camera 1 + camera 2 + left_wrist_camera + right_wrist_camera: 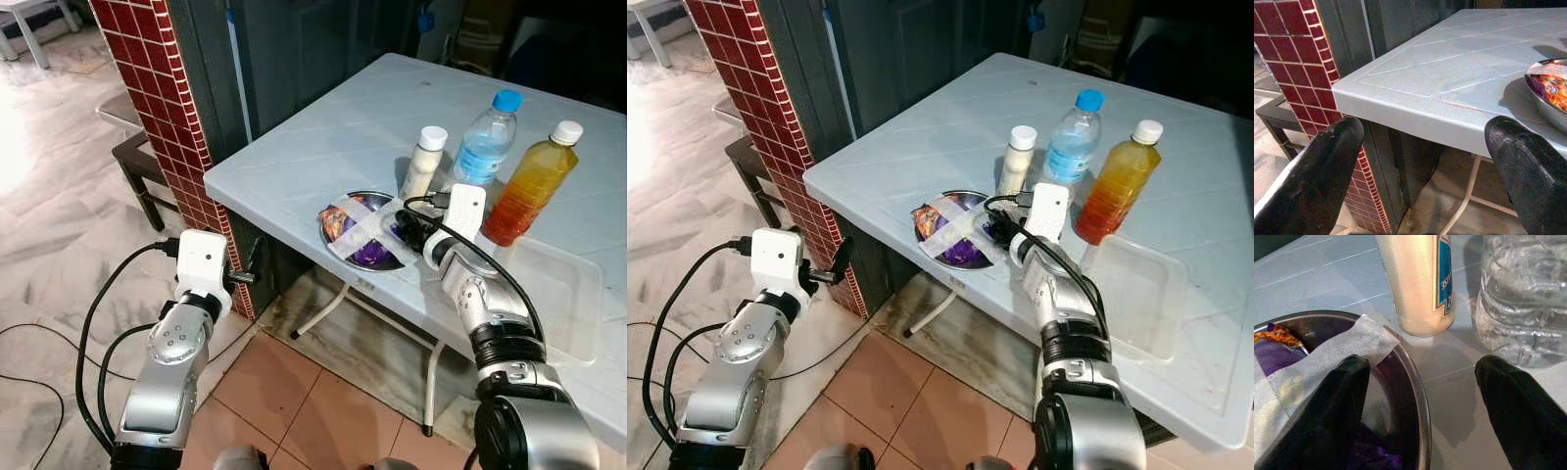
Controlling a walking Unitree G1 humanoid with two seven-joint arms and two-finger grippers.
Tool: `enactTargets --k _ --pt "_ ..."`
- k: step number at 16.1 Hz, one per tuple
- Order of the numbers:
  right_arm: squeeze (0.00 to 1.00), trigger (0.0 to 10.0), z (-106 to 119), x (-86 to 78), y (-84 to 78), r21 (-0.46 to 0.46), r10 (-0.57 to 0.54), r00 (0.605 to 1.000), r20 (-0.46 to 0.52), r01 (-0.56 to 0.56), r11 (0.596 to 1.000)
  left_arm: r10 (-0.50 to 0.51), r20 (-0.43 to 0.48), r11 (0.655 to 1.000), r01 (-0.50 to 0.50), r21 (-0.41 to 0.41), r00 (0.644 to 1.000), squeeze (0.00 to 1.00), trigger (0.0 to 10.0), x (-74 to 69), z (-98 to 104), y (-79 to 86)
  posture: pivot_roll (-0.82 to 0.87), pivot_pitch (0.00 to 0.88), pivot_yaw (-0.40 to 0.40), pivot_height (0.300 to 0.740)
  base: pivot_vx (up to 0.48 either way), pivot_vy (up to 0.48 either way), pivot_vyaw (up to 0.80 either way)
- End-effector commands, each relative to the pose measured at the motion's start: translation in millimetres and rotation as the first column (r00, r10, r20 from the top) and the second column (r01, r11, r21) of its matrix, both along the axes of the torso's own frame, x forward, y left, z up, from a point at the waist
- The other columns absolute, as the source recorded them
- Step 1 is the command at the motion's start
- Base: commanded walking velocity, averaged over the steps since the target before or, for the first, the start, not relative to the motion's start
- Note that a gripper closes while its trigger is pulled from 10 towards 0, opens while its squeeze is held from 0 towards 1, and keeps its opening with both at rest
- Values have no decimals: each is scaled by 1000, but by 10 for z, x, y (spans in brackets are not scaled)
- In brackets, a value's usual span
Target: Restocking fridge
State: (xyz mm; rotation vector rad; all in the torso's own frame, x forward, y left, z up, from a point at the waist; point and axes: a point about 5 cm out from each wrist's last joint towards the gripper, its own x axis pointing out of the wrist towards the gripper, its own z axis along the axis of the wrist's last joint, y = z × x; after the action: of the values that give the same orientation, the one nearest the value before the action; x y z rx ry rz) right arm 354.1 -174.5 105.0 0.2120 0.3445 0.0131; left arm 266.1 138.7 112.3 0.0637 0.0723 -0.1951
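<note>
White plastic table (323, 127) with a moulded diamond pattern stands beside a red-tiled pillar (162, 108) over a marble and terracotta floor, and everything to be restocked still sits on it.

Nearest the table's front edge is a round dark metal bowl (1418, 396) holding purple and orange snack packets under crossed strips of pale tape. Just behind it stands a small cream bottle with a white cap (423, 162), then a clear water bottle with a blue cap (485, 137), then an amber juice bottle with a white cap (532, 181). A clear, shallow plastic tray (558, 289) lies near the table's right edge.

The right gripper (1422, 396) hovers at the bowl's rim, its black fingers spread wide, one over the bowl and one over bare tabletop, gripping nothing. The left gripper (1422, 161), fingers also wide and holding nothing, is held low beside the pillar, facing the table's corner.

By my reading the task has barely begun: nothing is lifted, and the first grasp, probably of the bowl, is not yet made.
</note>
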Motion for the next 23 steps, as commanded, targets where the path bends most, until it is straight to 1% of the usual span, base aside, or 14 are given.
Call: enactTargets --k 1,3,5,7,10,11,15,23 --pt "0 0 -140 -46 49 20 3 998 -69 -2 1000 6 4 1000 -6 6 1000 0 10000 8 11 11 29 0 36 740 0 0 0" --pt "0 0 -160 -68 49 84 -28 994 -102 37 996 3 3 1000 -3 5 1000 0 10000 7 12 9 25 0 36 740 0 0 0" --pt "0 0 -163 -68 38 116 -58 991 -120 72 991 2 3 1000 -2 4 1000 0 10000 7 13 7 23 0 36 740 0 0 0" --pt "0 0 -170 -72 46 171 -86 986 -142 110 979 1 5 1000 -1 3 1000 0 10000 8 13 3 23 0 36 740 0 0 0" --pt "0 0 -172 -77 85 217 -98 982 -163 133 967 1 7 1000 -1 2 1000 0 10000 12 15 1 24 0 37 740 0 0 0" --pt "0 0 -171 -76 86 217 -99 982 -163 133 967 1 7 1000 -1 2 1000 0 10000 12 16 1 24 0 37 740 0 0 0" --pt "0 0 -144 -64 96 265 -126 976 -179 171 949 2 8 1000 -2 1 1000 0 10000 17 16 2 21 0 35 740 0 0 0" --pt "0 0 -132 -53 147 303 -112 974 -196 169 938 10 16 1000 -10 3 1000 0 10000 41 34 5 25 0 34 740 0 0 0"
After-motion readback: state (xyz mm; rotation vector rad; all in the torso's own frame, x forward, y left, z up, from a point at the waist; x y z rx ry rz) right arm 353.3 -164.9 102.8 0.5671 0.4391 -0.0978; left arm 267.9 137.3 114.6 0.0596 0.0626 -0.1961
